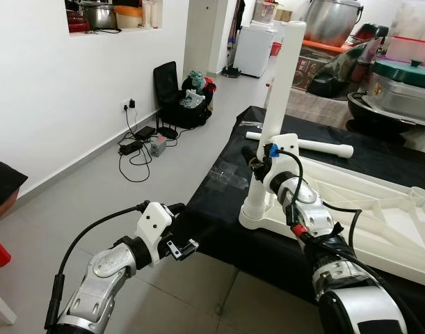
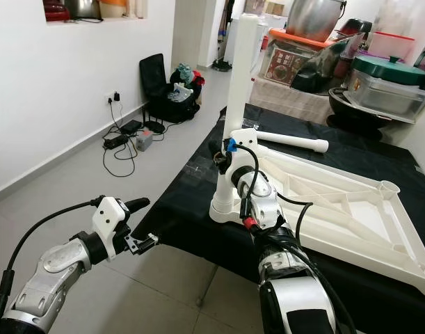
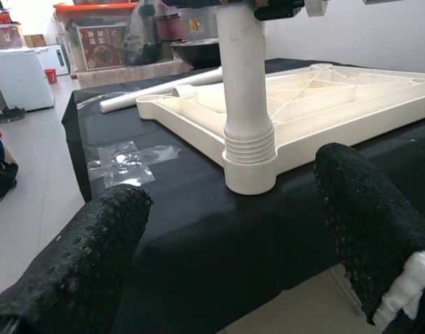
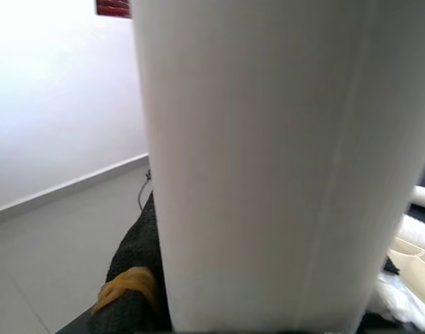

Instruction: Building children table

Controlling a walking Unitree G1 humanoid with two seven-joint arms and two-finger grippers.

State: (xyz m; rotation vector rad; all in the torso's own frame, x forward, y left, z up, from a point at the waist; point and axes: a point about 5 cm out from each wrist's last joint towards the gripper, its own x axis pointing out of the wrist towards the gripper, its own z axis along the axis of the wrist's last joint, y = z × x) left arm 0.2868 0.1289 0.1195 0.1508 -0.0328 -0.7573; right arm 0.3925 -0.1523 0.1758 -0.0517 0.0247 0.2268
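Right end effector (image 1: 259, 161) clamped on upright white leg (image 1: 282, 90), seated in corner socket of inverted tabletop (image 1: 351, 202) near surface (image 1: 219, 209) edge. Left end effector (image 1: 176, 229) open, empty, over floor (image 1: 94, 202) beside edge.

Head eyes look down on upright leg (image 1: 278, 104), left wrist faces it low, right wrist pressed close

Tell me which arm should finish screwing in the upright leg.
Right, probably. The right gripper is already closed around the upright leg just above its corner socket on the tabletop. The left gripper hangs open off the table's edge, holding nothing.
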